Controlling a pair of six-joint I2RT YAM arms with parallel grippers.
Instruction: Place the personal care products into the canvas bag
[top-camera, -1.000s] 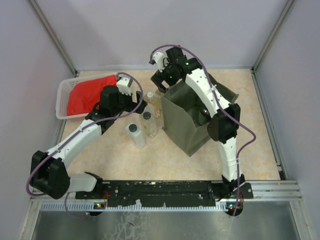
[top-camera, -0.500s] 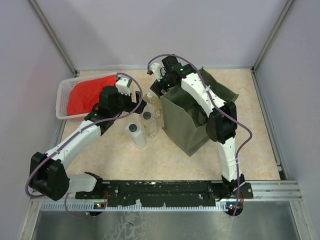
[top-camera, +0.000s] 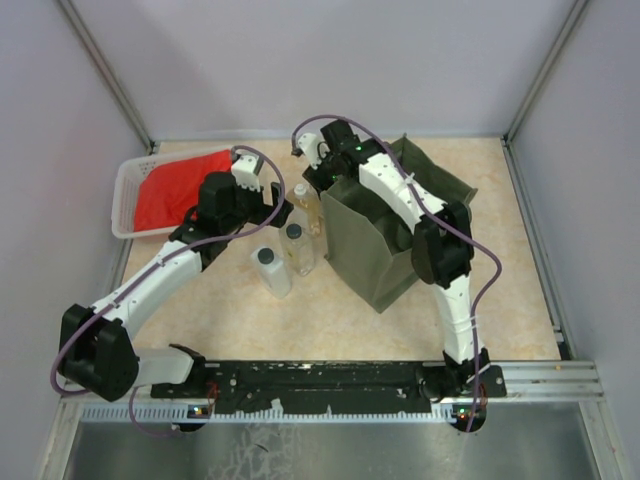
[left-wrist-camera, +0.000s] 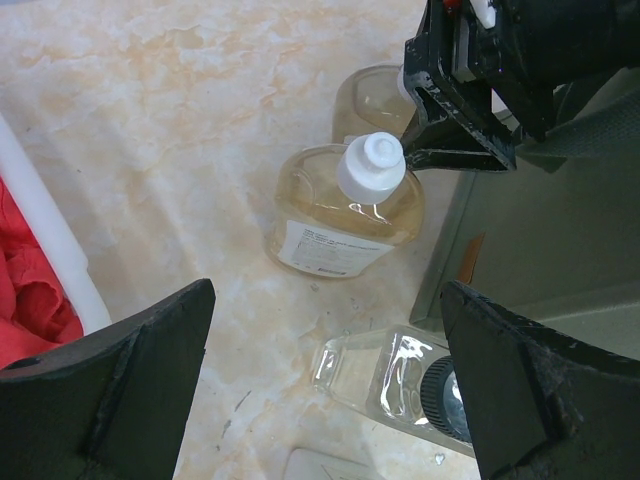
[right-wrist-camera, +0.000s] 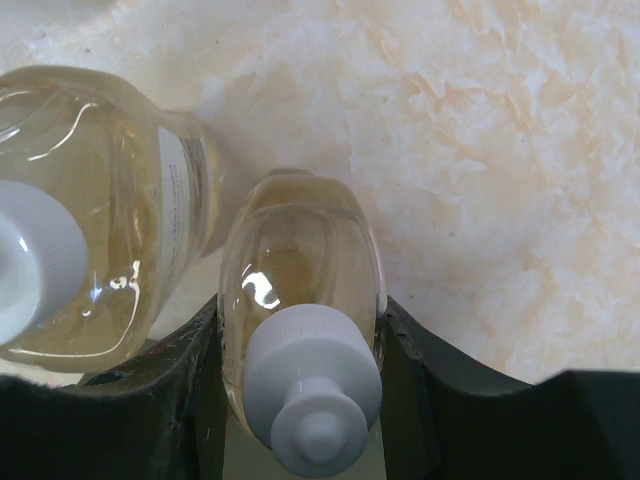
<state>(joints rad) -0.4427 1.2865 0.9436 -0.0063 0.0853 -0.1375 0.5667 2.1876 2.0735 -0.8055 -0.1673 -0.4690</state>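
Note:
My right gripper (right-wrist-camera: 300, 372) is shut on an amber bottle (right-wrist-camera: 298, 262) with a white cap, both fingers pressed against its sides. It stands on the table by the far left corner of the olive canvas bag (top-camera: 395, 240). A second amber bottle (right-wrist-camera: 90, 210) stands right beside it, also seen under my left wrist (left-wrist-camera: 345, 208). The left gripper (left-wrist-camera: 325, 390) hangs open above a clear bottle with a black cap (left-wrist-camera: 400, 372). A white bottle with a dark-grey cap (top-camera: 270, 268) stands nearest the arm bases.
A white lattice basket (top-camera: 128, 196) holding a red cloth (top-camera: 175, 190) sits at the far left, just behind the left arm. The bag stands upright and open at centre right. All the bottles cluster tightly between the basket and the bag.
The right gripper has moved almost straight down onto the far amber bottle and closed on it. The left arm has stayed still and open.

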